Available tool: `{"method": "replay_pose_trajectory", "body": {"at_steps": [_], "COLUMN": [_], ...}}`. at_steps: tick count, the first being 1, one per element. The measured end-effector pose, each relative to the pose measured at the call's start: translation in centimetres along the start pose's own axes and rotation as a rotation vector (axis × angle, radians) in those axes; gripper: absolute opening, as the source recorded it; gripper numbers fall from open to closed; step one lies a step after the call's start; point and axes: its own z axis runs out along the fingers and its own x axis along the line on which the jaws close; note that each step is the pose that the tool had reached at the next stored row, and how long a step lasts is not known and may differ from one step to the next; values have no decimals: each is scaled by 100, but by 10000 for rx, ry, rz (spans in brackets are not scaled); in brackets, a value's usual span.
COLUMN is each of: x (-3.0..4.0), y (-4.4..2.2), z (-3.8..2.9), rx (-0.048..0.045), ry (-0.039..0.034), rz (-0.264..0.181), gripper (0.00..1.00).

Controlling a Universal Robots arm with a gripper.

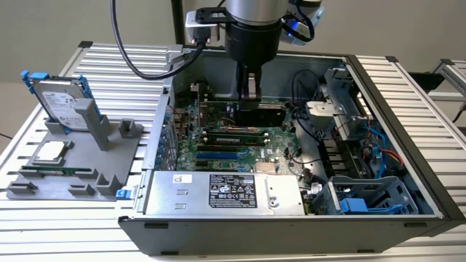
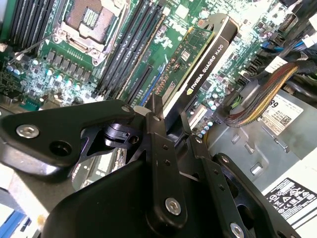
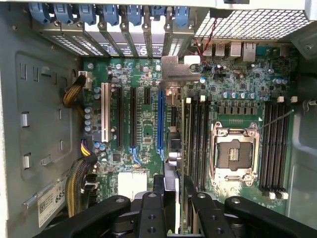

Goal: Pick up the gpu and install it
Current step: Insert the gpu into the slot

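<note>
Second wrist view: your gripper (image 2: 171, 119) was clamped on the gpu (image 2: 198, 59), card edge-down over the motherboard (image 2: 59, 74), seemingly unseated.

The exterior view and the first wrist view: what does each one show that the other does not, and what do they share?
Exterior view alone: the hard drive standing in a grey holder outside the case, and the power supply. First wrist view alone: the empty processor socket and the blue latches along the rear slots. Both: the claw shut on the gpu, held edge-on over the motherboard.
</note>
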Motion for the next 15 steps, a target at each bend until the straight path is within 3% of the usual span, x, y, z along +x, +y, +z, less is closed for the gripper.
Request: {"method": "replay_pose_trajectory", "body": {"at_steps": [15], "x": [2], "y": [3], "z": [71], "rx": [0], "ry": [17], "rz": [-1], "gripper": [0]}}
